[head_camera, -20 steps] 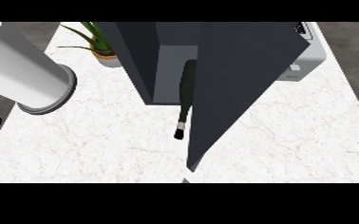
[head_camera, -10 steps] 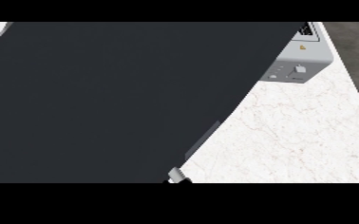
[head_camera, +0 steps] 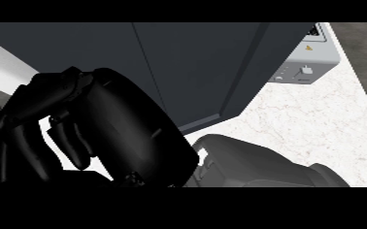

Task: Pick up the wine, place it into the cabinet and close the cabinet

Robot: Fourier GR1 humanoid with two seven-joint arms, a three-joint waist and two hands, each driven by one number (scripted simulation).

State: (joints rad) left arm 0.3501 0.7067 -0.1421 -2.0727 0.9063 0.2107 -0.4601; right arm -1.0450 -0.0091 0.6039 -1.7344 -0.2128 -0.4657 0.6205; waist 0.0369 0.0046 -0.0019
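My right hand (head_camera: 125, 126) fills the lower left of the head view, very close, with its grey wrist (head_camera: 265, 162) coming in from the lower right. Its fingers (head_camera: 68, 140) hang relaxed to the left and nothing shows in them. Behind the hand stands the dark cabinet (head_camera: 201, 68), whose flat panels cover the upper middle, with a vertical seam between two of them. The wine is hidden. My left hand does not show; a pale strip at the left edge (head_camera: 13, 65) is the white cylinder on the counter.
A grey toaster-like appliance (head_camera: 305, 63) stands at the upper right against the cabinet's side. White marble counter (head_camera: 301, 121) shows to the right of the cabinet's lower edge.
The wine lay inside the open cabinet a second ago. Dark panels then swung across and hid it. My right hand has now come up into view at the lower left.
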